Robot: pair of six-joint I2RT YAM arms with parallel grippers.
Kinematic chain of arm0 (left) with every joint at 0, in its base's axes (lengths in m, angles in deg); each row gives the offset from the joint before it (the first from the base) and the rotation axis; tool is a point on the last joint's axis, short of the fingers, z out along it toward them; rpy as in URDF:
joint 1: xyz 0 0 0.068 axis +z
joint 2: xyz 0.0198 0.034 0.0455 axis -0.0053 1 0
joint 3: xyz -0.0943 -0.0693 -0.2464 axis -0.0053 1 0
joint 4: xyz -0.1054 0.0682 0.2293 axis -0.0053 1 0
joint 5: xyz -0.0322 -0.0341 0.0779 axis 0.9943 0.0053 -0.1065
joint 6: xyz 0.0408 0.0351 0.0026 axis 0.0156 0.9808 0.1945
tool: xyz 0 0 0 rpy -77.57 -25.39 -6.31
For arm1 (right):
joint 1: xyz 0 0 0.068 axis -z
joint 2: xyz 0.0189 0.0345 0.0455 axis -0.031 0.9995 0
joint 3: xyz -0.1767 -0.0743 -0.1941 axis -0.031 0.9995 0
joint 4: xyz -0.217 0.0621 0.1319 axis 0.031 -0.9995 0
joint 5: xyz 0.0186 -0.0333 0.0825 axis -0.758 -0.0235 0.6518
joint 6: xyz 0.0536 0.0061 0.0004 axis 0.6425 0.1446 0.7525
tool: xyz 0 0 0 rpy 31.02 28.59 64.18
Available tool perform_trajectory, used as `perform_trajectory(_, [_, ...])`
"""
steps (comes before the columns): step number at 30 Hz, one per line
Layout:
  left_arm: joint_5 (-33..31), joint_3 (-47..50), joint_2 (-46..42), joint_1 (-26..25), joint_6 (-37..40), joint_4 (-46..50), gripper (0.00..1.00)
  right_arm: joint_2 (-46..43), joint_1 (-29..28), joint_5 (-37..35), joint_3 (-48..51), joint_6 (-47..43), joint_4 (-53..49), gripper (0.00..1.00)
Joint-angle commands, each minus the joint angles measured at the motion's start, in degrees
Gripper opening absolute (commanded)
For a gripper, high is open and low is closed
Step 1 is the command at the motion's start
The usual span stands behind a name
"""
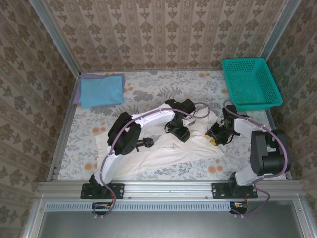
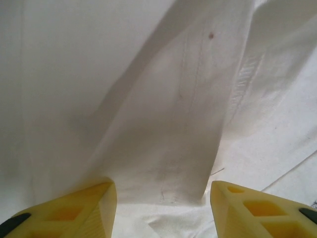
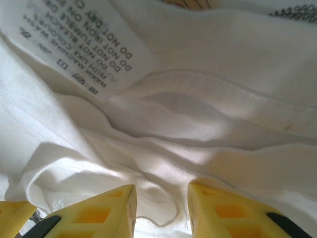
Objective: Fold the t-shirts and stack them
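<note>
The off-white t-shirt (image 1: 163, 153) lies spread and rumpled across the front middle of the table. My left gripper (image 1: 179, 132) is down on its upper middle. In the left wrist view the yellow fingers (image 2: 89, 208) stand wide apart with a flat fold of the shirt (image 2: 148, 99) between them, so the left gripper (image 2: 161, 191) is open. My right gripper (image 1: 216, 136) is at the shirt's right end. Its jaws (image 3: 161, 187) stand closer together around a bunched hem of the shirt (image 3: 198, 124), near the care label (image 3: 84, 44). The light blue t-shirt (image 1: 101, 90) lies folded at the back left.
A teal mesh basket (image 1: 242, 60) stands at the back right corner. The floral tablecloth (image 1: 148, 89) shows between the blue shirt and the basket. Metal rails edge the table on the left, right and front.
</note>
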Motion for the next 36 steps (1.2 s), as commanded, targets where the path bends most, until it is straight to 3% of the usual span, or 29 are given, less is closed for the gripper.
perform_trajectory(1, [-0.91,-2.05,1.41,-0.59,-0.93,2.00,0.53,1.07,-0.34,0.46,-0.88,-0.85,0.13,0.32])
perform_trajectory(9, [-1.06,-2.62,2.62,-1.67,-0.95,1.91,0.50,1.32,-0.56,0.18,-1.09,-1.47,0.09,0.26])
perform_trajectory(15, [-2.10,-2.81,2.94,-2.28,-1.72,1.72,0.29,1.42,-0.91,-0.08,-1.10,-1.64,0.16,0.19])
perform_trajectory(18, [-3.46,-2.90,2.37,-2.39,-1.82,2.24,0.17,0.73,-0.95,-0.30,-1.27,-1.90,0.01,0.10])
perform_trajectory(24, [-6.20,-2.06,-1.32,-1.53,-0.81,2.73,0.02,-1.45,-1.28,-1.40,-2.50,-3.43,-2.06,0.03])
perform_trajectory(32, [-7.84,1.48,-6.65,-0.71,3.04,3.12,0.00,-4.22,-2.41,-1.83,-2.11,-6.14,-3.31,0.02])
perform_trajectory(36, [-6.38,4.23,-8.53,-0.80,3.89,2.01,0.03,-5.04,-3.11,-1.80,-1.25,-6.85,-3.52,0.06])
